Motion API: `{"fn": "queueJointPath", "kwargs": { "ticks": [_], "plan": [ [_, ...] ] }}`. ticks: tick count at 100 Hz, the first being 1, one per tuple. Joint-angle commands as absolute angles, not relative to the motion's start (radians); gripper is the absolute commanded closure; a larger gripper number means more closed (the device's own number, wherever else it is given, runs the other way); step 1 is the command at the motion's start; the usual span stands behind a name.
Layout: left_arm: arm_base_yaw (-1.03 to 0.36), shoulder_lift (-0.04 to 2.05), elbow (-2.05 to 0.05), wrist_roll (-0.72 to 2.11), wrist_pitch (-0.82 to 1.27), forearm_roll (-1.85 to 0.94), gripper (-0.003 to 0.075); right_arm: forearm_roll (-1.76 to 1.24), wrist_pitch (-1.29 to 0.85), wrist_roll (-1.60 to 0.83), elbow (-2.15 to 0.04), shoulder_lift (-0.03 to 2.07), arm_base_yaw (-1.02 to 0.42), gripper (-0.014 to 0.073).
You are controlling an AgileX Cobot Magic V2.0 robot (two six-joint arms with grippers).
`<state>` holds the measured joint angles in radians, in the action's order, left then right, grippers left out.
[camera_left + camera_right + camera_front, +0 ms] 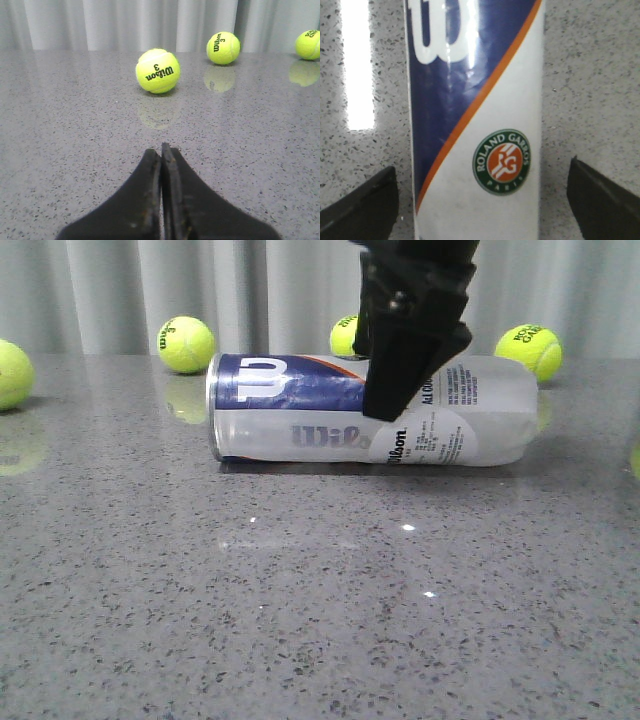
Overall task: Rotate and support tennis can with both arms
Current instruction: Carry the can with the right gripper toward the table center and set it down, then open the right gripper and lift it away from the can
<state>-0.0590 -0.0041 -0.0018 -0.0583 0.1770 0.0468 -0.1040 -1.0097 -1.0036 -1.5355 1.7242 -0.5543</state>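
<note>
Bright, even overhead light falls on a glossy speckled table (300,620), leaving small white specular spots and soft mirror reflections beneath the tennis balls (157,70). A thin dark shadow hugs the tennis can (300,420). In the right wrist view, a blown-out white glare strip burns the table and sheen streaks the can's navy band (450,75); close focus is slightly soft.

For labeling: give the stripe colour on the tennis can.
Orange stripe on the tennis can; right wrist view.
</note>
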Motion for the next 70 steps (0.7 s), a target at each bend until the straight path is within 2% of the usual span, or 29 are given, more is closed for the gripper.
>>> {"fn": "queueJointPath", "kwargs": {
  "ticks": [1, 13, 20, 30, 35, 42, 49, 70],
  "plan": [
    [-0.065, -0.045, 0.046, -0.059, 0.089, 0.047, 0.0741, -0.099, -0.977, -1.010, -1.560, 1.625, -0.557, -0.0072],
    [-0.065, -0.045, 0.046, -0.059, 0.089, 0.047, 0.0741, -0.080, -0.984, -0.851, -1.560, 1.572, -0.557, -0.0062],
    [-0.065, -0.045, 0.046, -0.059, 0.089, 0.047, 0.0741, -0.021, -0.982, -0.664, -1.560, 1.546, -0.557, 0.0011],
    [-0.065, -0.045, 0.046, -0.059, 0.089, 0.047, 0.0741, 0.094, -0.991, -0.353, -1.559, 1.515, -0.557, 0.0245],
    [-0.065, -0.045, 0.046, -0.059, 0.089, 0.047, 0.0741, 0.141, -1.000, -0.226, -1.559, 1.504, -0.555, 0.0389],
    [-0.065, -0.045, 0.046, -0.059, 0.089, 0.047, 0.0741, 0.187, -1.010, -0.107, -1.559, 1.486, -0.545, 0.0543],
    [-0.065, -0.045, 0.046, -0.059, 0.089, 0.047, 0.0741, 0.201, -1.021, -0.037, -1.559, 1.472, -0.527, 0.0657],
    [-0.065, -0.045, 0.046, -0.059, 0.089, 0.047, 0.0741, 0.170, -1.081, 0.097, -1.556, 1.441, -0.421, 0.0659]
  ]
}}
